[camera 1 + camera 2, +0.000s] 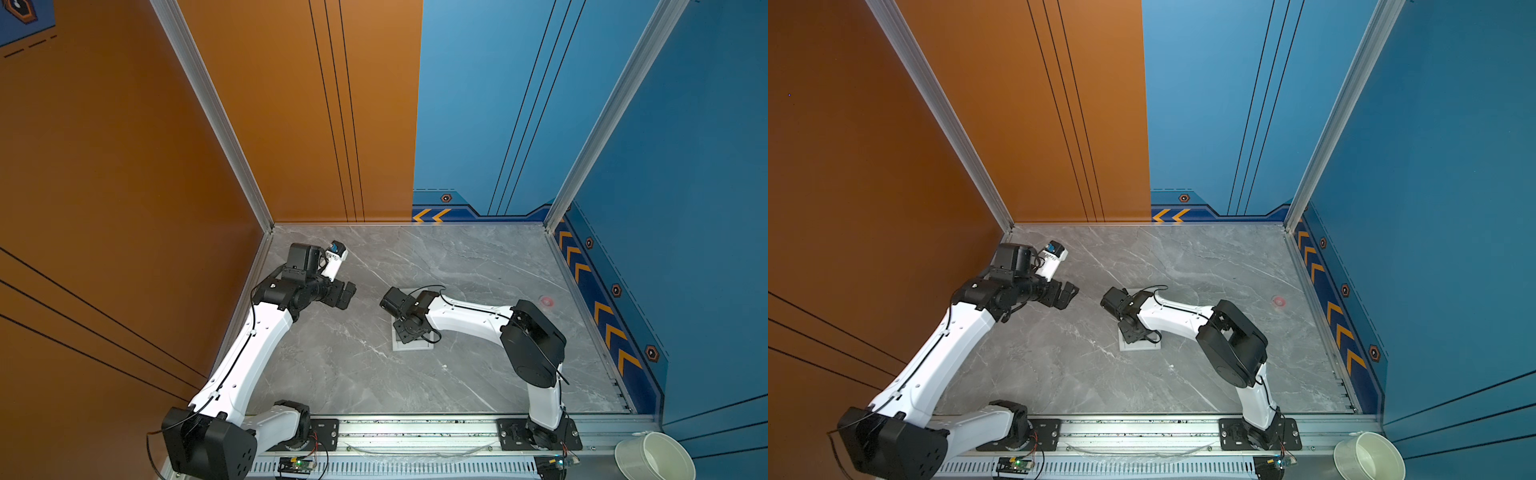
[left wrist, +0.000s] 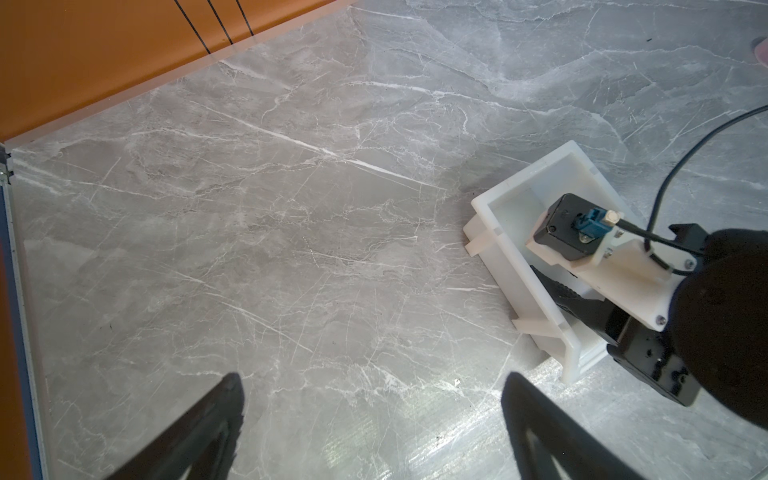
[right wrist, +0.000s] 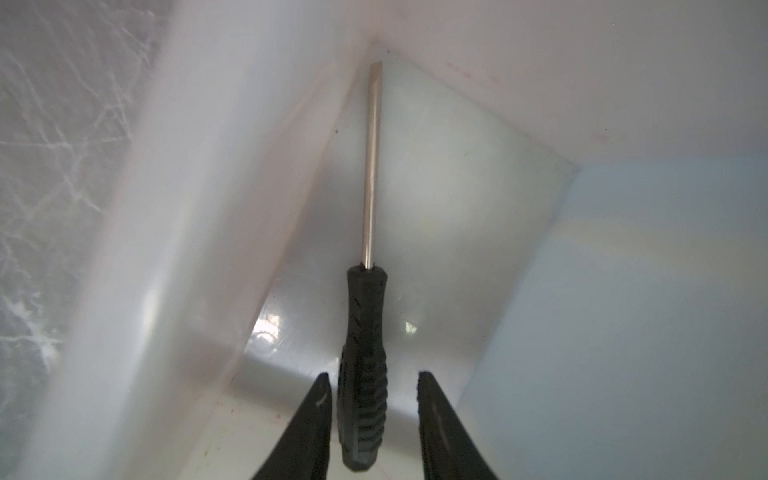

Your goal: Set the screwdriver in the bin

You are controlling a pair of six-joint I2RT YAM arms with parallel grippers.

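The screwdriver [image 3: 365,353], black ribbed handle and thin metal shaft, lies inside the white bin [image 3: 623,291] with its tip near a corner. My right gripper [image 3: 374,374] reaches down into the bin and stands open; its fingers flank the handle, with a clear gap on one side. In both top views the bin [image 1: 398,345] [image 1: 1133,347] sits mid-table, mostly covered by the right wrist. The left wrist view shows the bin's rim [image 2: 511,257] with the right arm over it. My left gripper [image 2: 374,376] [image 1: 347,293] hovers open and empty to the bin's left.
A small red object [image 1: 546,301] lies near the right wall. A round white bucket [image 1: 654,457] stands off the table at the front right. Orange wall on the left, blue walls behind and right, metal rail [image 1: 415,428] along the front.
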